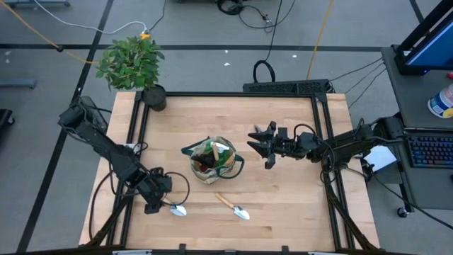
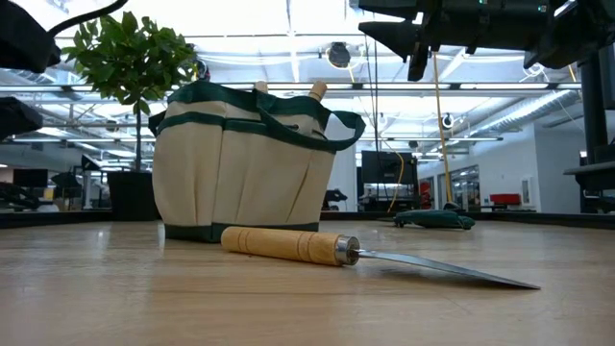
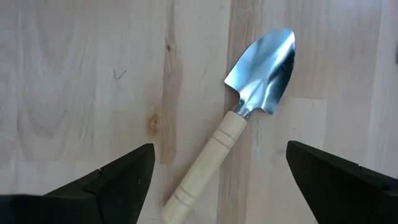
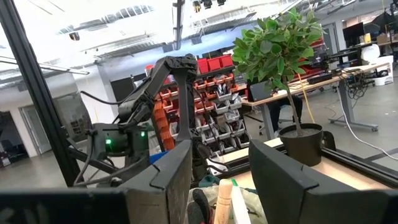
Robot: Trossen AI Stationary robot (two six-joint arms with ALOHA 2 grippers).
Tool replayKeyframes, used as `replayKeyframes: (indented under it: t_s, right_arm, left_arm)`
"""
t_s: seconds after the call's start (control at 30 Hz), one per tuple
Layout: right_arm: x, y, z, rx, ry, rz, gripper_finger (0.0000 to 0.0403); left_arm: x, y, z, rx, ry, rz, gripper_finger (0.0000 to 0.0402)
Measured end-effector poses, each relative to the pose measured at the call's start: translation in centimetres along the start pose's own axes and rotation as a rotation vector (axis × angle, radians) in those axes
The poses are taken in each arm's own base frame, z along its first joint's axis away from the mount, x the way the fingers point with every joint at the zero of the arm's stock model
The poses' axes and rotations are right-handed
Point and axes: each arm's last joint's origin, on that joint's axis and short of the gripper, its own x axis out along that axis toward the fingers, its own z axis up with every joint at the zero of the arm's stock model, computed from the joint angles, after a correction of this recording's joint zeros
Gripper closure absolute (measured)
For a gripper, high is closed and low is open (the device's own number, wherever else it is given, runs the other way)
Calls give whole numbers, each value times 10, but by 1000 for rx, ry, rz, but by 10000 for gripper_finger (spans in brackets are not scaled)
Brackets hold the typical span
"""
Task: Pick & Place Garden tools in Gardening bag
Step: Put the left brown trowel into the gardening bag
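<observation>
1. Overhead, a light wooden desk [image 1: 283,212] holds a small round beige canvas gardening bag with dark green trim [image 1: 212,160] near its middle, with tool handles and dark items poking out of its top.
2. Two wooden-handled metal trowels lie in front of the bag: one [image 1: 233,206] alone on the bare desk, the other [image 1: 176,210] at the left claw.
3. Left claw [image 1: 157,205] hangs low over that second trowel [image 3: 249,118], fingers spread wide and holding nothing; the handle lies between the fingertips, the shiny blade beyond them.
4. Right claw [image 1: 260,144] hovers above the desk just beside the bag, partly open and empty.
5. A leafy potted plant [image 1: 134,67] stands at a far corner.
</observation>
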Motion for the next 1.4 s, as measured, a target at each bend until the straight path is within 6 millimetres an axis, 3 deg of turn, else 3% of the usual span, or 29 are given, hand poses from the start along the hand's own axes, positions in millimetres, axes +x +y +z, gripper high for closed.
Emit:
replayKeyframes:
  t_s: [0.43,1.4]
  right_arm:
    - [0,0,0,-27,5,2,252]
    - [0,-1,-1,-22,10,-4,252]
  left_arm:
    - [38,-9,-7,29,191,19,25]
    - [41,-5,-4,119,113,113,25]
